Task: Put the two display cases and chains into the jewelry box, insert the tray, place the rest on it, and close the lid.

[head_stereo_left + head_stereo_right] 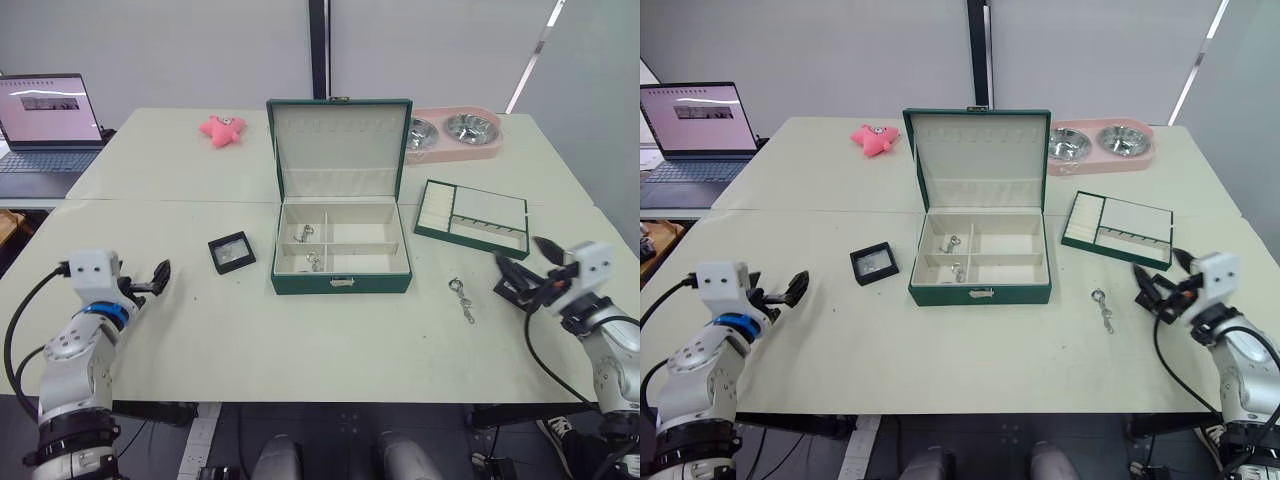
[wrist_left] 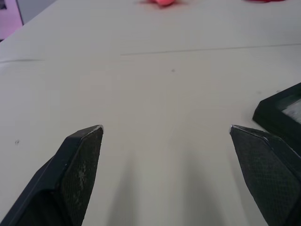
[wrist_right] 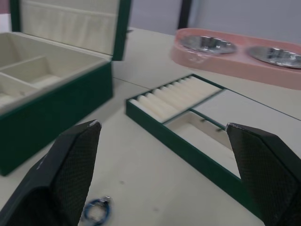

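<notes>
The jewelry box (image 1: pixel 340 283) looks like smooth green leather with soft cream cloth inside, the chain (image 1: pixel 461 298) is shiny metal, and the table (image 1: pixel 300 340) is matt.

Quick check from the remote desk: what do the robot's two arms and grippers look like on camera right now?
Both arms are silver-grey metal segments, each with a white boxy module at the wrist and looping black cables. The left gripper and right gripper each have two black, wedge-shaped fingers with finely textured inner pads. The left wrist also carries a blue ring.

Lab or office: laptop (image 1: pixel 45 130), pale partition panels (image 1: pixel 170 50).
</notes>
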Action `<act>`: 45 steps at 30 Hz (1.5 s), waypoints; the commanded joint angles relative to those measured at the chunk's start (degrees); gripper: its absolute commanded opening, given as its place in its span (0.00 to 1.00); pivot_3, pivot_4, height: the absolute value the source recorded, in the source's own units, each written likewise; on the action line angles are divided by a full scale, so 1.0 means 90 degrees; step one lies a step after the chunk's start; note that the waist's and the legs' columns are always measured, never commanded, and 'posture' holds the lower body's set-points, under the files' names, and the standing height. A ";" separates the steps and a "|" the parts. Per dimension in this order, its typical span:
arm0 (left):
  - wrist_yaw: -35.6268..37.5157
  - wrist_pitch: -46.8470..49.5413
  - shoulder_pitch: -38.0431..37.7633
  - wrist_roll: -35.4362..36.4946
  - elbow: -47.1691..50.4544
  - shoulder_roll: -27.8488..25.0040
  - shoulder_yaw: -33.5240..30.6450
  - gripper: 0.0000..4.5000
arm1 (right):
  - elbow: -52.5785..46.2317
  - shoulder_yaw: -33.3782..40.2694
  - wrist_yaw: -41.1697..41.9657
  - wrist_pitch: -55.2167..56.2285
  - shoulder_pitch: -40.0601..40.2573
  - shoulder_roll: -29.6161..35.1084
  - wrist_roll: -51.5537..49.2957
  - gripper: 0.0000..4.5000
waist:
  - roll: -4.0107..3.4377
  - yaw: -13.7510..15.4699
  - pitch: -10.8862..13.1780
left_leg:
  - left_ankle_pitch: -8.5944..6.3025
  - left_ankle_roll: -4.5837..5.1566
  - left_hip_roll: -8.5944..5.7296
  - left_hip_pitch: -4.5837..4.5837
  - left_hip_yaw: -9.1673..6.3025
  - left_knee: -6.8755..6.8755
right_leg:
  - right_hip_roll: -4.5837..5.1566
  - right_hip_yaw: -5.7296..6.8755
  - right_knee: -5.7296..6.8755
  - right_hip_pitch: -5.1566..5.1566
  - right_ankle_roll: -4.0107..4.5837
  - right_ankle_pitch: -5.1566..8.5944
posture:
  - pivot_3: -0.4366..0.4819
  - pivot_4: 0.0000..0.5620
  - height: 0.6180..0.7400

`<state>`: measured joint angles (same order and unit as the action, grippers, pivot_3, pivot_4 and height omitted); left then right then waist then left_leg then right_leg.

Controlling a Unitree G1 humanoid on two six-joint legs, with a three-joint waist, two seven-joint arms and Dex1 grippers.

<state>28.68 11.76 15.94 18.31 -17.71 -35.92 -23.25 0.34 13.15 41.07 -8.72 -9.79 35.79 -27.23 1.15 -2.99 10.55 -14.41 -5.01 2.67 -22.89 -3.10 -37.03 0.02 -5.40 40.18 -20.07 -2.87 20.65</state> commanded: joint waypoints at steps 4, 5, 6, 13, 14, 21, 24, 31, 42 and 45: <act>0.1920 0.0010 0.0914 0.0102 -0.0049 -0.0614 0.0869 0.99 | -0.1479 -0.0827 0.0895 -0.1564 -0.1002 0.0436 -0.0754 1.00 | -0.0001 0.0007 0.0002 | 0.0000 0.0000 -0.0002 0.0000 -0.0001 -0.0002 | -0.0002 0.0002 0.0001 -0.0004 0.0000 0.0000 | 0.48 0.27 1.00; 0.2176 -0.0058 0.1062 0.0052 -0.0109 -0.0657 0.1028 0.99 | -0.1570 -0.0982 0.1045 -0.1759 -0.1174 0.0455 -0.0823 1.00 | -0.0001 0.0006 0.0002 | 0.0000 0.0000 -0.0001 0.0000 -0.0001 -0.0002 | -0.0004 0.0003 0.0002 -0.0003 0.0000 0.0000 | 0.48 0.27 1.00; 0.2425 -0.0079 0.1190 0.0029 -0.0161 -0.0690 0.1175 0.99 | -0.1627 -0.1131 0.1175 -0.1902 -0.1320 0.0464 -0.0852 1.00 | -0.0001 0.0006 0.0002 | 0.0000 0.0001 0.0000 0.0000 -0.0004 0.0000 | -0.0005 0.0005 -0.0002 -0.0002 0.0000 0.0000 | 0.48 0.27 1.00; 0.3379 -0.0172 0.1885 -0.0514 -0.0827 -0.0874 0.2052 0.99 | -0.1417 -0.2056 0.1456 -0.1917 -0.2139 0.0012 -0.0341 1.00 | -0.0001 -0.0035 0.0002 | -0.0001 0.0002 0.0001 -0.0011 -0.0004 -0.0001 | -0.0006 0.0006 -0.0007 -0.0015 0.0000 0.0000 | 0.48 0.27 1.00; 0.3409 -0.0197 0.1956 -0.0600 -0.0952 -0.0902 0.2120 0.99 | -0.1386 -0.2141 0.1443 -0.1858 -0.2206 -0.0098 -0.0256 1.00 | -0.0001 -0.0038 0.0002 | -0.0001 0.0002 0.0001 -0.0011 -0.0006 -0.0002 | -0.0008 0.0007 -0.0006 -0.0016 0.0000 0.0000 | 0.48 0.27 1.00; 0.3515 -0.0350 0.2126 -0.0846 -0.1473 -0.0923 0.2195 0.99 | -0.1310 -0.2385 0.1336 -0.1622 -0.2321 -0.0569 0.0160 1.00 | -0.0001 -0.0034 0.0002 | -0.0001 0.0002 0.0001 -0.0013 -0.0007 -0.0002 | -0.0005 0.0009 -0.0006 -0.0020 0.0000 0.0000 | 0.48 0.27 1.00; 0.3581 -0.0294 0.2084 -0.0823 -0.1436 -0.0945 0.2159 0.99 | -0.1417 -0.2391 0.1269 -0.1644 -0.2308 -0.0707 0.0208 1.00 | -0.0001 -0.0033 0.0002 | -0.0001 0.0002 0.0002 -0.0013 -0.0010 -0.0002 | -0.0005 0.0012 -0.0003 -0.0021 0.0000 0.0000 | 0.48 0.27 1.00; 0.3767 -0.0225 0.1994 -0.0976 -0.1377 -0.0951 0.2334 0.99 | -0.1551 -0.2500 0.1282 -0.1713 -0.2257 -0.0806 0.0255 1.00 | -0.0001 -0.0035 0.0002 | -0.0001 0.0002 0.0002 -0.0012 -0.0011 -0.0002 | -0.0006 0.0013 0.0001 -0.0021 0.0000 0.0000 | 0.48 0.27 1.00; 0.3763 -0.0268 0.1995 -0.1267 -0.1505 -0.0934 0.2456 0.99 | -0.1616 -0.2632 0.1276 -0.1747 -0.2129 -0.0855 0.0353 1.00 | -0.0001 -0.0036 0.0002 | -0.0001 0.0002 0.0003 -0.0012 -0.0012 -0.0002 | -0.0006 0.0013 0.0003 -0.0021 0.0000 0.0000 | 0.48 0.27 1.00; 0.3747 -0.0263 0.1999 -0.1286 -0.1520 -0.0903 0.2444 0.99 | -0.1583 -0.2625 0.1279 -0.1728 -0.2120 -0.0861 0.0378 1.00 | -0.0001 -0.0037 0.0002 | -0.0001 0.0002 0.0003 -0.0012 -0.0012 -0.0003 | -0.0006 0.0013 0.0004 -0.0021 0.0000 0.0000 | 0.48 0.27 1.00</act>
<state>62.12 9.78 33.71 6.85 -31.76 -43.18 -1.31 -11.58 -10.90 52.45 -24.54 -28.61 28.26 -23.73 1.15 -3.32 10.57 -14.42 -4.99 2.70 -22.99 -3.21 -37.05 -0.04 -5.29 40.22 -20.26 -2.87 20.65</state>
